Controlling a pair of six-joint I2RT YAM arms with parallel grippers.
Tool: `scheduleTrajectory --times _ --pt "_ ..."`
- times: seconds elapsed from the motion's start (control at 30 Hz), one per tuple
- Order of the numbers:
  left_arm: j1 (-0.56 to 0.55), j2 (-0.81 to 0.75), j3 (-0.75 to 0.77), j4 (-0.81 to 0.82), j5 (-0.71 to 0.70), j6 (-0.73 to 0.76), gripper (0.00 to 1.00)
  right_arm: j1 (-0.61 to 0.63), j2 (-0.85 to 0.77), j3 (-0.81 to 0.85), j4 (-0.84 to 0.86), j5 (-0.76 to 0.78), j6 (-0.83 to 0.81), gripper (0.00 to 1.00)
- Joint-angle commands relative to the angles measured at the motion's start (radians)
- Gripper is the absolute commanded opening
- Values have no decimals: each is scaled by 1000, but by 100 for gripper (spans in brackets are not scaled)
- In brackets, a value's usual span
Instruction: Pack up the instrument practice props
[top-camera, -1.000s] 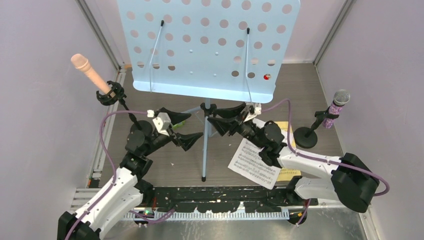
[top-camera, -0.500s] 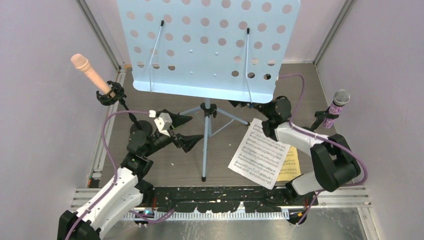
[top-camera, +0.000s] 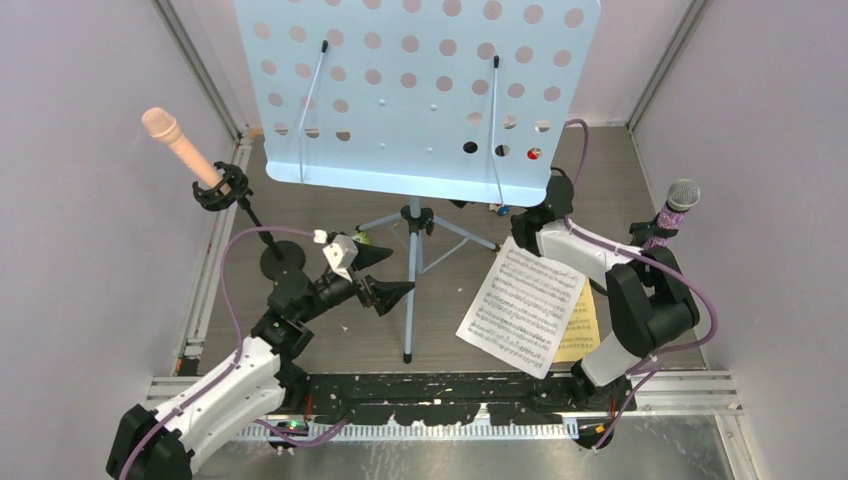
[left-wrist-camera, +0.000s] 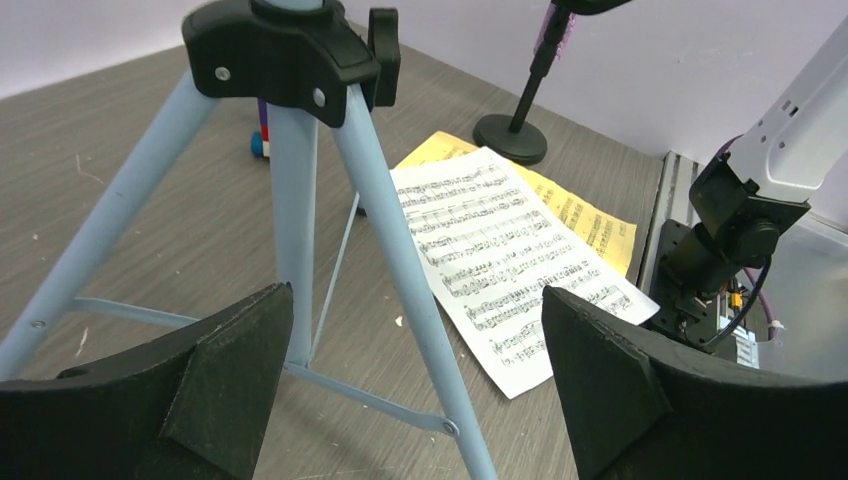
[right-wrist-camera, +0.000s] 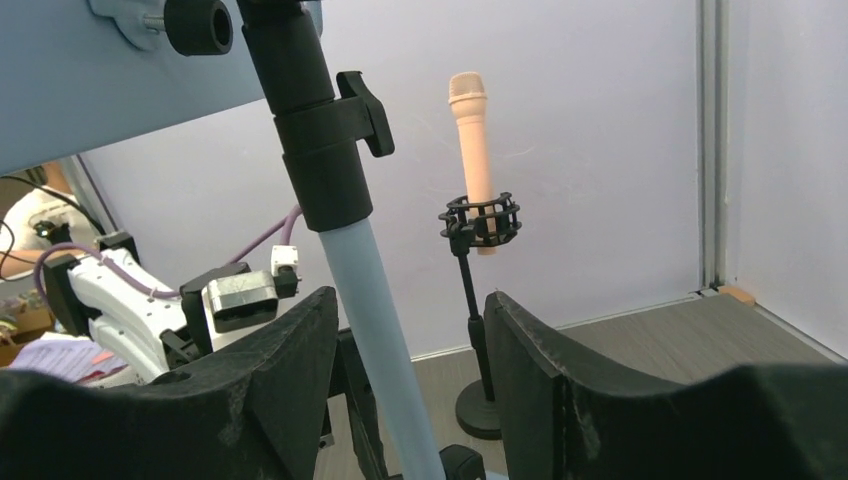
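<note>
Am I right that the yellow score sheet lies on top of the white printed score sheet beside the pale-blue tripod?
Not quite: the white printed score sheet lies on top of the yellow score sheet beside the pale-blue tripod, as the left wrist view shows.

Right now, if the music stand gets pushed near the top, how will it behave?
Probably tips: the music stand carries a wide panel on one thin pole. Its spread legs should resist a low push better.
</note>
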Motion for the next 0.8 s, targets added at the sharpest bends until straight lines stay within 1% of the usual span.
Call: scheduleTrajectory --times 0.0,0.13,0.43,0.53,0.63,0.7,0.73,0.77 --pt "-38 51 -14 97 -48 4 95 26 18 70 49 -79 3 60" --pt "-61 99 -33 157 -75 6 93 56 25 91 49 -97 -18 58" --pt "-73 151 -63 202 -99 14 85 76 50 161 49 -90 -24 44" --pt "-75 170 -68 213 -102 19 82 77 54 174 49 -92 -24 36" --pt "-78 198 -64 227 -99 23 75 77 62 187 47 -105 -24 24" --pt "-82 226 -56 242 -96 23 74 77 65 193 42 -114 -24 23" --pt "-84 239 -52 249 -95 23 74 78 67 195 39 -120 -27 24" --pt "-86 252 -50 259 -93 22 75 78 67 196 35 -125 -32 30"
